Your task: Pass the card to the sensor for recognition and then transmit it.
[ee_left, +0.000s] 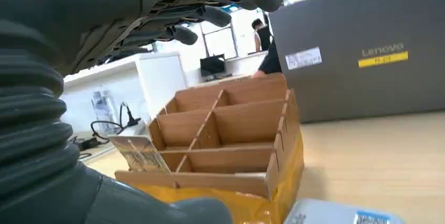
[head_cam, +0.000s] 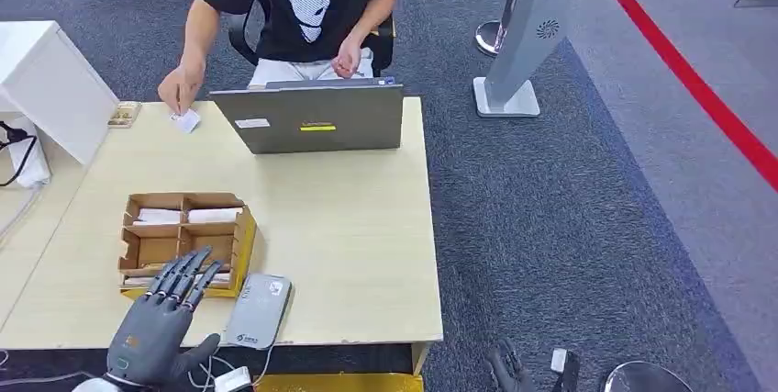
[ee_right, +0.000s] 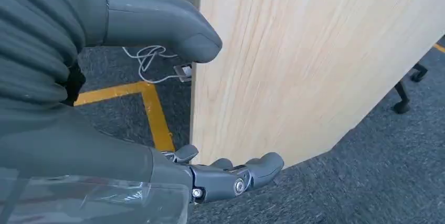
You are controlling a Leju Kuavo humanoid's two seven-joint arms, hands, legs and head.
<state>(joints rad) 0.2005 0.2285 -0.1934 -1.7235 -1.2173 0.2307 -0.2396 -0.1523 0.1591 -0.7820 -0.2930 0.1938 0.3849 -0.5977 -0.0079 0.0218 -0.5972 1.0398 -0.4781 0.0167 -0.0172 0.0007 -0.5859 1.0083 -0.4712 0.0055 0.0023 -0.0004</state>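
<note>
At the table's far edge, card (head_cam: 187, 120) under a person's hand (head_cam: 180, 89), well beyond the empty, spread left robot hand (head_cam: 163, 311)

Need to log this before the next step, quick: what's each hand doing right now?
Left hand: open, fingers spread over the brown cardboard divided box, holding nothing.
Right hand: open, empty, hanging beside the pale wooden table.

The desk (head_cam: 349, 218) was pale wood-grained; the box (head_cam: 183, 243) brown with a yellow side; the laptop (head_cam: 312, 118) grey with a yellow strip; the carpet (head_cam: 569, 227) dark grey, red-striped at 2 o'clock.
</note>
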